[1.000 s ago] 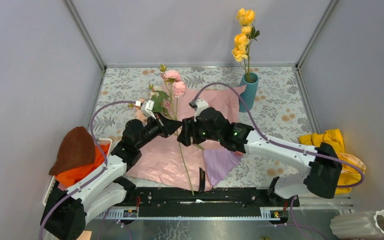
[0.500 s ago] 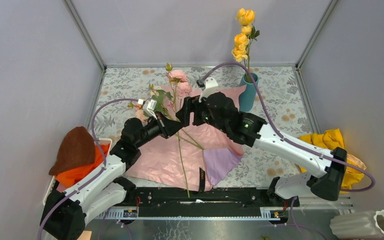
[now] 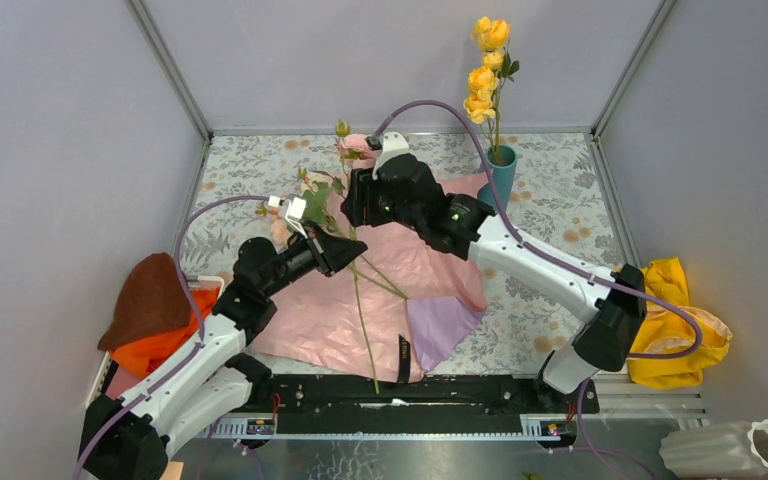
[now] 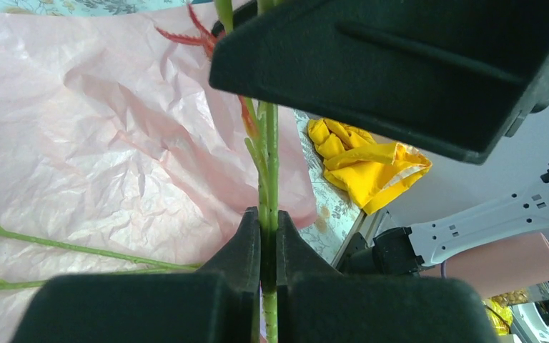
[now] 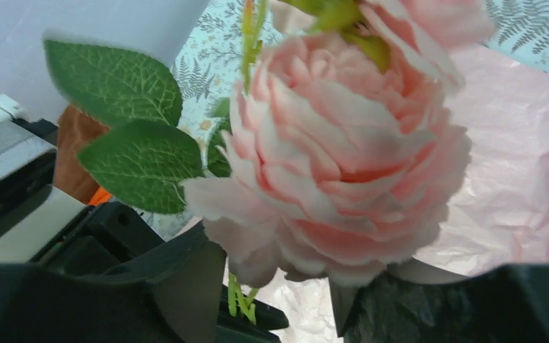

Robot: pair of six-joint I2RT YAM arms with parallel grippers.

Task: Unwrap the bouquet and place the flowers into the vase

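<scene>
**Pink rose between two grippers**

Left of centre, clamped tight in the left gripper (image 4: 268, 221): the green stem (image 4: 270, 153) of a pink rose (image 5: 343, 150), held over the crumpled pink paper (image 3: 320, 315). Further right, around the bloom, the right gripper (image 3: 353, 197), fingers apart; pressing or merely flanking, impossible to tell. Far right at the back, the teal vase (image 3: 500, 180), upright, already holding yellow roses (image 3: 483, 75).

We see the teal vase (image 3: 505, 170) upright, upper right of centre, w/ yellow roses (image 3: 484, 75) standing in it. A pink rose stem (image 3: 365, 320) runs bottom-to-top thru frame centre, bloom (image 5: 343, 150) at the top end. The wrap paper (image 3: 320, 320), pink & lilac, lies open beneath; the black ribbon (image 3: 403, 358) is at its lower edge.
</scene>
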